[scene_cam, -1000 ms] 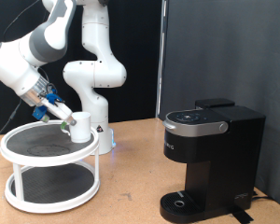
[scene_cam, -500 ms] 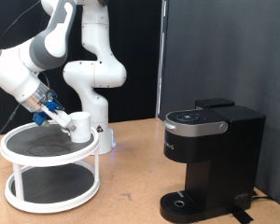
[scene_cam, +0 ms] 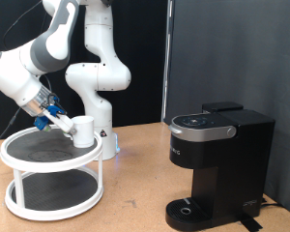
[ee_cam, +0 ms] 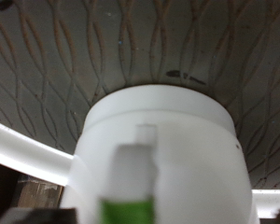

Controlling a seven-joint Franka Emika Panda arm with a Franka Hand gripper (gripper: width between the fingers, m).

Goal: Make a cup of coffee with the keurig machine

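The white cup (scene_cam: 83,130) stands on the top shelf of a white two-tier round stand (scene_cam: 52,155), at the exterior view's left. My gripper (scene_cam: 64,119) reaches in from the left with its green-tipped fingers at the cup's upper side, touching or nearly touching it. In the wrist view the cup (ee_cam: 163,140) fills the lower middle of the picture, with one blurred finger (ee_cam: 131,182) in front of its wall. The second finger is hidden. The black keurig machine (scene_cam: 217,164) stands at the right with its lid down and nothing on its drip base (scene_cam: 187,210).
The robot's white base (scene_cam: 99,106) stands just behind the stand. The wooden table (scene_cam: 135,193) lies between the stand and the machine. A black curtain closes off the back.
The arm and gripper have moved slightly down since a second ago. The cup has stayed in place on the stand. Nothing has moved in the last half second.
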